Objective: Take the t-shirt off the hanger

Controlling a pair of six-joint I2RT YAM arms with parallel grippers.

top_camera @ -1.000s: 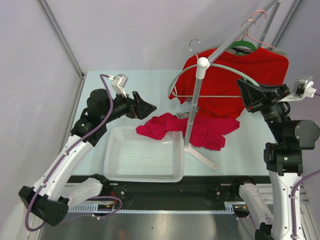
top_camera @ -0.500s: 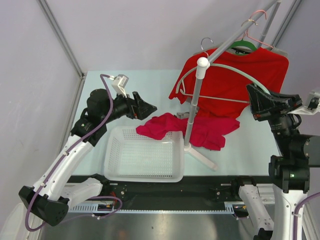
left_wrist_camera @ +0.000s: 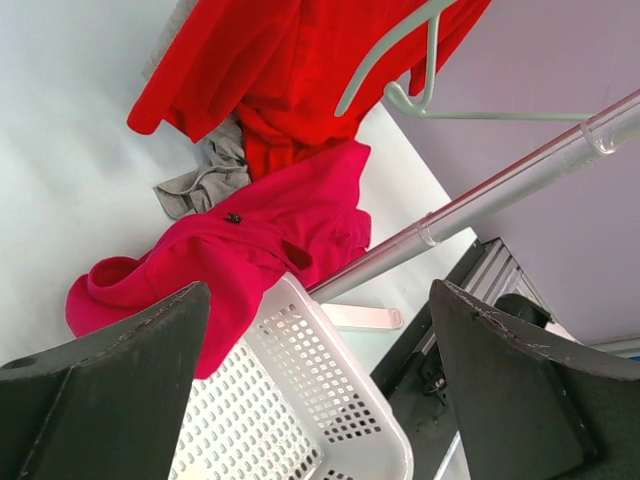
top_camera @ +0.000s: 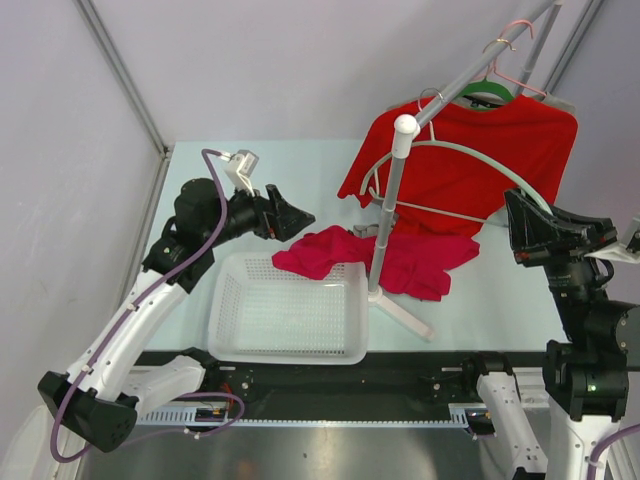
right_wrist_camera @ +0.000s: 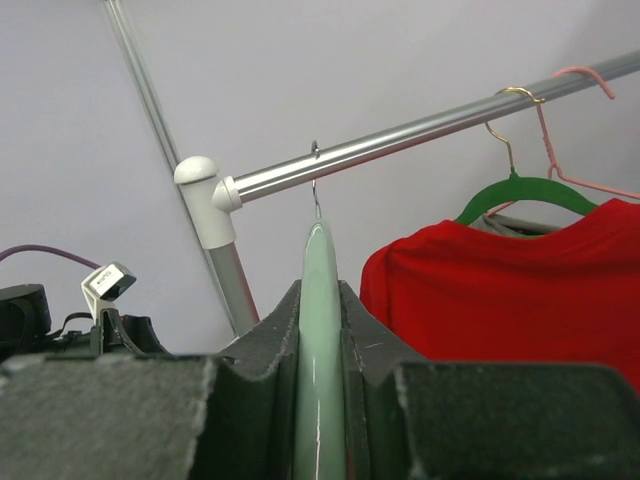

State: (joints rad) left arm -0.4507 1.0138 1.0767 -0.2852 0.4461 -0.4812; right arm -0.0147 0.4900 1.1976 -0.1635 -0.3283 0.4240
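Hanger clamped in right pincer, t-shirt near left pincer

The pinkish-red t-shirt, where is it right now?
In the top view the t-shirt lies crumpled mid-table, its left end draped over the far rim of the white basket, by the foot of the rack pole.

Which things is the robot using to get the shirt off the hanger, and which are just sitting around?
For the job:
- crimson t-shirt, already off, lying on the table and basket edge
- pale grey hanger, bare
- right gripper, pinching the hanger
- left gripper, open

Just sitting around:
- scarlet t-shirt
- green hanger
- white basket
- grey cloth
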